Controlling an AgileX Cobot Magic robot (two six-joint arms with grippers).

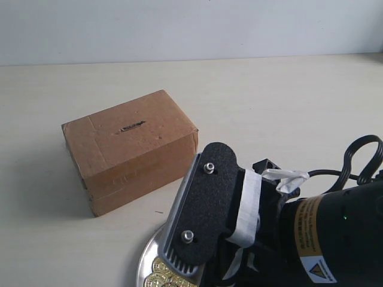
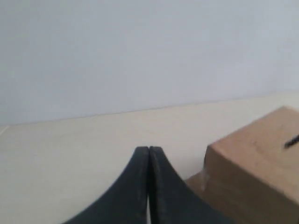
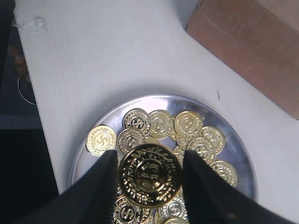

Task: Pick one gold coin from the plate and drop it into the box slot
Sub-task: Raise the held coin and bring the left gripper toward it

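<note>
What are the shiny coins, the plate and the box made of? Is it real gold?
The coin in the right gripper, like the others, looks gold-coloured and mirror-shiny with stamped patterns: metal or plated plastic, I cannot tell. The plate looks like polished silver metal; it reflects light. The box is dull brown cardboard with folded edges.

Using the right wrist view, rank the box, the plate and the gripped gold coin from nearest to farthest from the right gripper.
1. gold coin: clamped in the right gripper itself.
2. plate: directly beneath, holding the other coins.
3. box: on the table, beyond the plate's rim.
</note>
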